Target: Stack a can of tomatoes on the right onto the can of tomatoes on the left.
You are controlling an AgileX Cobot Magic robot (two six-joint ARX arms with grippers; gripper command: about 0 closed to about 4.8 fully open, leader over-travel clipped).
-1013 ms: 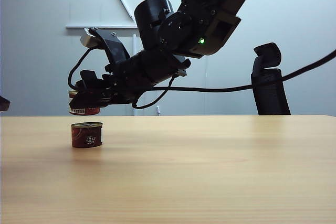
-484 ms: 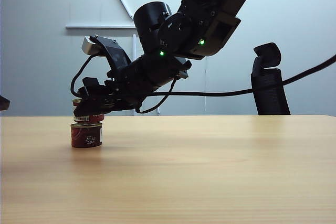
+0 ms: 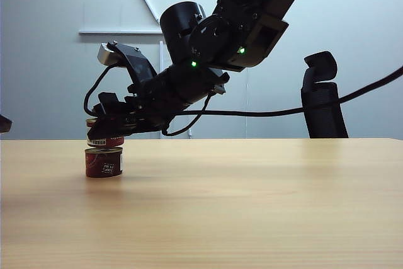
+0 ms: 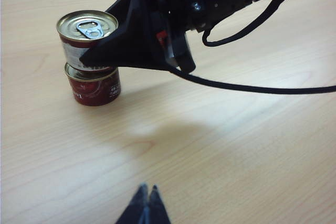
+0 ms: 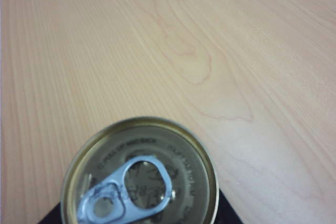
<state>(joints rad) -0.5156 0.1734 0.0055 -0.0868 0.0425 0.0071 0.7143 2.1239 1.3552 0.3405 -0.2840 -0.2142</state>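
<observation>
Two tomato cans now meet at far left; a second ago the upper one hung clear above.
Exterior: right gripper [image 3: 108, 131] clamps upper can [image 3: 106, 140] on lower can [image 3: 104, 162]; release remains. Left wrist: upper can slightly tilted, left gripper [image 4: 146, 199] pinched shut, empty, nearer. Right wrist: pull-tab lid [image 5: 139, 174], bare wooden table [image 5: 220, 40]. Grey wall, office chair [image 3: 322, 96] behind.

Over the last second my right pincer [image 3: 106, 131] has come down with the upper tomato can [image 3: 106, 140]. A second ago the can hung clear above the lower tomato can [image 3: 104, 162], with a gap between them. Now it sits on the lower can's lid, rims touching. Since the half-second mark I see no further shift.
</observation>
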